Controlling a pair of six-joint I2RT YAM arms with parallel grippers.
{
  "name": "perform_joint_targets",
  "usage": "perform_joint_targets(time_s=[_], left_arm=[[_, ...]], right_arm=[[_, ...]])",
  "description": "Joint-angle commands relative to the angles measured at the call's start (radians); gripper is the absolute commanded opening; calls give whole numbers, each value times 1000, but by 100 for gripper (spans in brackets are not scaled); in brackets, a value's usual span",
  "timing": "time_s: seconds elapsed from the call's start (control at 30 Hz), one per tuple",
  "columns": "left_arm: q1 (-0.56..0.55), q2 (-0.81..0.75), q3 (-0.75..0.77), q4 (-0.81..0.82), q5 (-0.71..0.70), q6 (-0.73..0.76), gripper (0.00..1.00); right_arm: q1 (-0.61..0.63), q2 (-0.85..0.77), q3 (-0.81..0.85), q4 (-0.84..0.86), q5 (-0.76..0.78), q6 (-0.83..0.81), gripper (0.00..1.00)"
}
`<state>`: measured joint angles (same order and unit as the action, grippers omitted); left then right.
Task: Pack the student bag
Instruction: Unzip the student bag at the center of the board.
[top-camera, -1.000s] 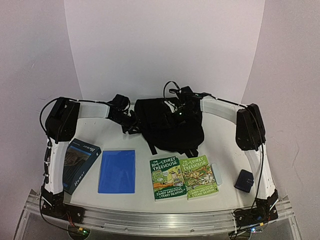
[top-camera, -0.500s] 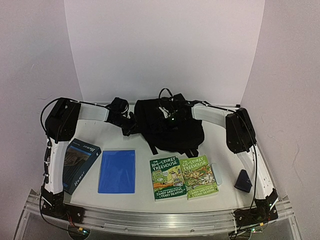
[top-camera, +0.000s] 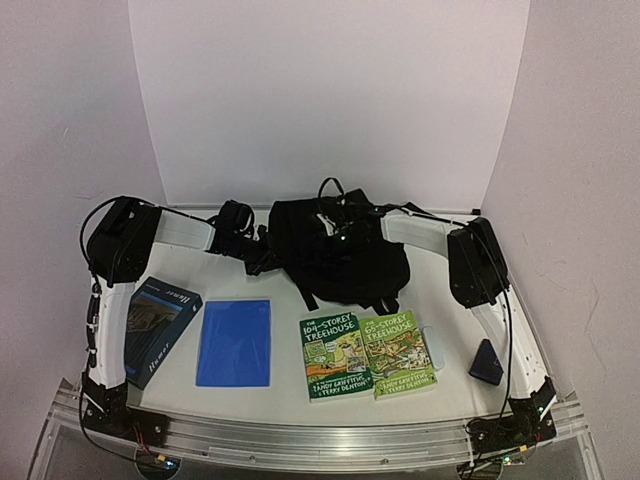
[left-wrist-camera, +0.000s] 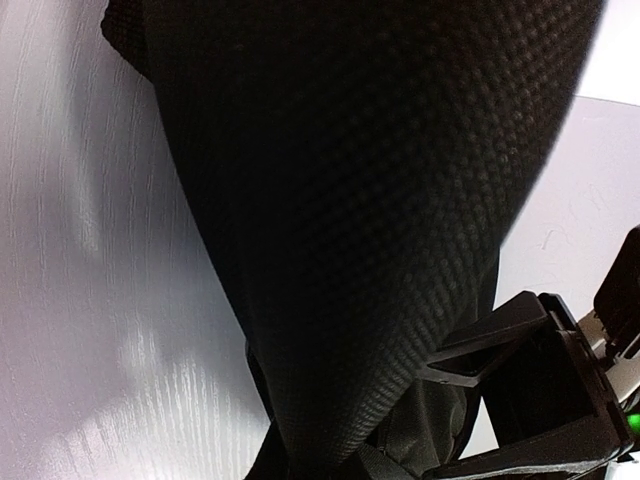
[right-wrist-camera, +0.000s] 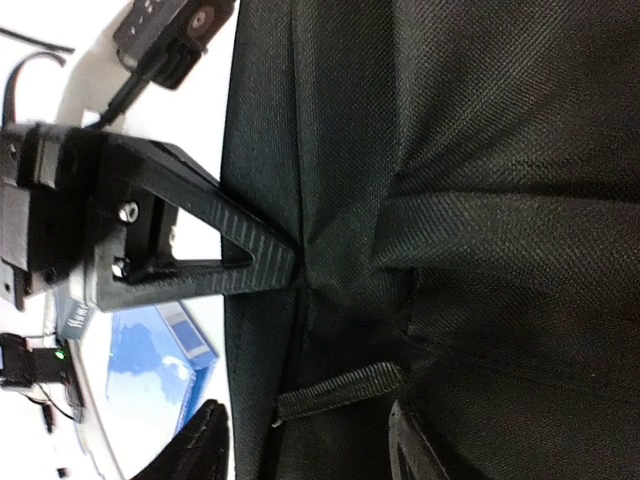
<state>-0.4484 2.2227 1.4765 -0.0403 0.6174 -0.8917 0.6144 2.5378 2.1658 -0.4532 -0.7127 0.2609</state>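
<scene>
student bag (top-camera: 335, 262) blocks rear ctr, books (top-camera: 370, 355) & blue folder (top-camera: 236, 342) line front, bare table (top-camera: 440, 295) l/r of bag

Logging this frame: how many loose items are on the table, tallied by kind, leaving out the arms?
student bag: 1
green Treehouse books: 2
dark-blue book: 1
bright blue notebook: 1
small dark-blue pouch: 1
pale oblong item: 1
Total: 7

White arm links (top-camera: 108, 322), black joints (top-camera: 120, 240), black triangular-framed left claw (right-wrist-camera: 297, 268).
</scene>
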Motion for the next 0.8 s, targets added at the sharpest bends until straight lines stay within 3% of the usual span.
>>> perform_joint_targets(time_s=[0.0,0.23,0.37,0.53,0.77], left_arm=[[-5,-65,-10,33,35,3,0],[-9,-68,-11,36,36,8,0],[-11,-67,-10,36,29,7,0],[-12,-64,-8,36,23,6,0],[-22,-53,14,15,29,34,0]], right_arm=[[7,30,47,60,-34,47,51],[11,59,57,80,-33,82,46],[12,55,29,80,24,109,62],[12,20,-25,78,94,154,69],[32,58,3,98,23,192,59]])
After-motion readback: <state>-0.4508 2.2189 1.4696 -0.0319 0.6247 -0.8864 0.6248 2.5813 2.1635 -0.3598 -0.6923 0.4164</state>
